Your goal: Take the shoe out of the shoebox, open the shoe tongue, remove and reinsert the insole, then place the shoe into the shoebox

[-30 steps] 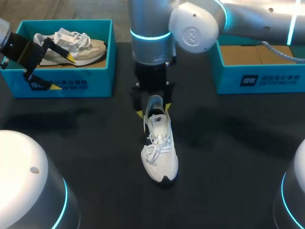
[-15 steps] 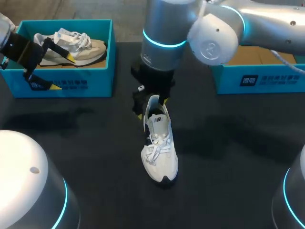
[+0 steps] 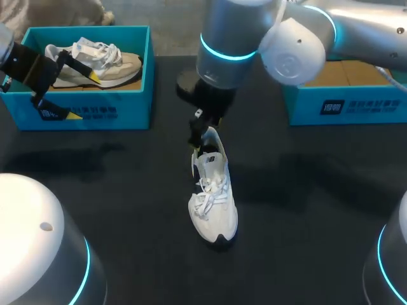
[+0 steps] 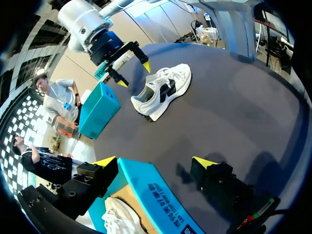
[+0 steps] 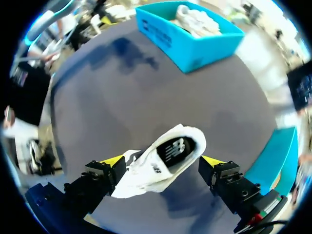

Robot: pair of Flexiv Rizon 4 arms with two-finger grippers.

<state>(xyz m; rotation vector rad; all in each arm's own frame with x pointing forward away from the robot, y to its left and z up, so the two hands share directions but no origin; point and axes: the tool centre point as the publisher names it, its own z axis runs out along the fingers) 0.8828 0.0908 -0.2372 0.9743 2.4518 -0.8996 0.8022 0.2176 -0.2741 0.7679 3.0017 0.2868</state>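
Head view. A dark table [image 3: 305,210] bears everything in the scene.

Arms, two. The right arm [image 3: 241,38] comes in from the far right corner and reaches to the table's middle. The left arm [image 3: 19,60] enters at the far left edge.

Shoeboxes, two, both teal. The left shoebox [image 3: 121,111] stands at the far left. The right shoebox [image 3: 356,105] stands at the far right, its brown floor showing.

Shoes, two. The white shoe [image 3: 214,197] stands upright on the table's middle, well apart from both boxes, toe toward the camera and heel toward the far side. The second shoe [image 3: 102,60] lies inside the left shoebox.

Grippers, two. The right gripper [image 5: 162,161] hangs over the white shoe's heel. In the right wrist view its fingers are spread wide to either side of the heel opening, where the dark insole [image 5: 173,148] shows. Neither finger touches the shoe, and it holds nothing. The left gripper [image 4: 155,163] hovers above the near wall of the left shoebox, neither finger inside the box. Its fingers are apart and grip nothing.
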